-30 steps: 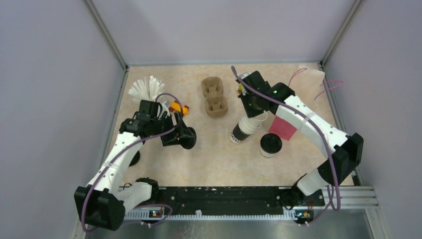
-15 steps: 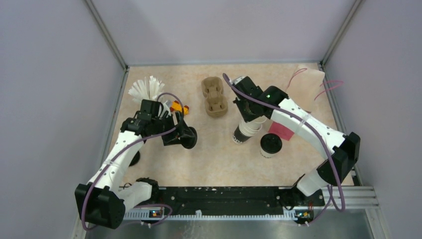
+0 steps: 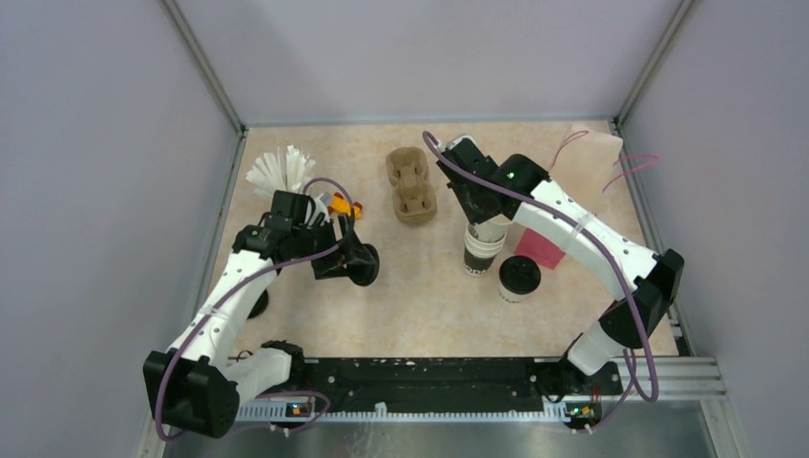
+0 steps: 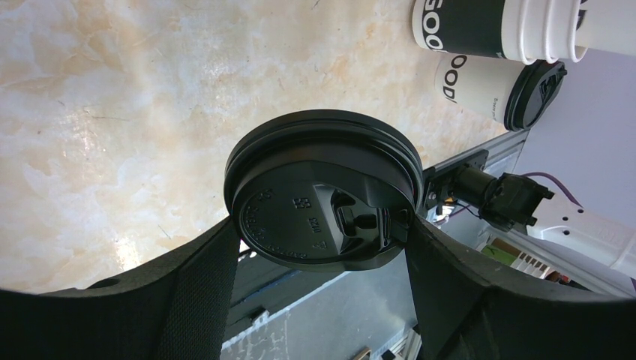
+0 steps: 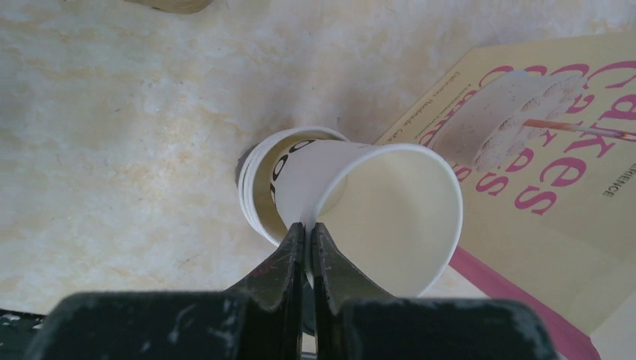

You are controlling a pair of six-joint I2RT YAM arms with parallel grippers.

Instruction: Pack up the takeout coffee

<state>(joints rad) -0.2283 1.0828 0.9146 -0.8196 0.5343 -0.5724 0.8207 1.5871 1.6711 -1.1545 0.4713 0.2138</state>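
Observation:
A stack of paper cups (image 3: 483, 250) stands about upright right of the table's middle, white above a dark band. My right gripper (image 5: 308, 229) is shut on the white rim of the topmost cup (image 5: 390, 214), which sits tilted in the rest of the stack (image 5: 259, 187). Next to the stack stands a cup with a black lid (image 3: 520, 277). My left gripper (image 4: 322, 229) is shut on a loose black lid (image 4: 322, 191), held on edge above the table at the left (image 3: 358, 260). The left wrist view also shows the stack (image 4: 495, 26) and the lidded cup (image 4: 487, 86).
A brown pulp two-hole tray (image 3: 411, 184) lies at the back middle. A beige cup of white sticks (image 3: 281, 172) and an orange item (image 3: 343, 205) are at the back left. A pink-edged cake paper bag lies under the right arm. The enclosure walls stand close.
The right gripper swung the cup stack from leaning to about upright and rose slightly. The left arm with the lid barely moved.

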